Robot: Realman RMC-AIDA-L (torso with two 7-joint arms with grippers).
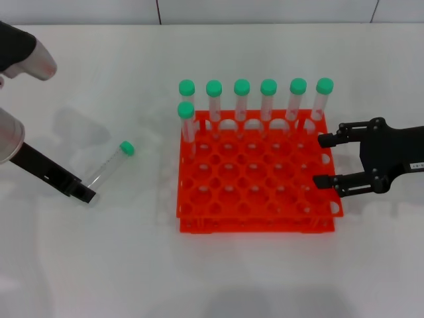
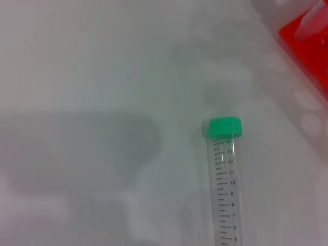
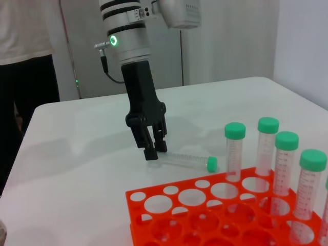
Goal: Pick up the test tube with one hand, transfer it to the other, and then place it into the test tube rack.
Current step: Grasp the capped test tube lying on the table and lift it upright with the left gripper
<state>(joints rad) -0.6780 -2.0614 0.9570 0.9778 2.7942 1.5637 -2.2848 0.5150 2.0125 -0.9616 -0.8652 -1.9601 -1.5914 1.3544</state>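
Observation:
The test tube [image 1: 109, 169] lies flat on the white table left of the rack, green cap pointing away from me. It also shows in the left wrist view [image 2: 227, 189] and the right wrist view [image 3: 187, 160]. My left gripper [image 1: 85, 193], unlabelled, on the arm with the green light, is down at the tube's tapered end, and its fingers [image 3: 149, 151] are closing about that tip. The orange test tube rack [image 1: 255, 225] stands at the centre. My right gripper [image 1: 324, 160], with the white label, hovers open at the rack's right edge.
Several green-capped tubes [image 1: 242, 99] stand in the rack's far row, one more in its left column. They show close by in the right wrist view [image 3: 266, 138]. A person [image 3: 25, 51] stands beyond the table's left edge.

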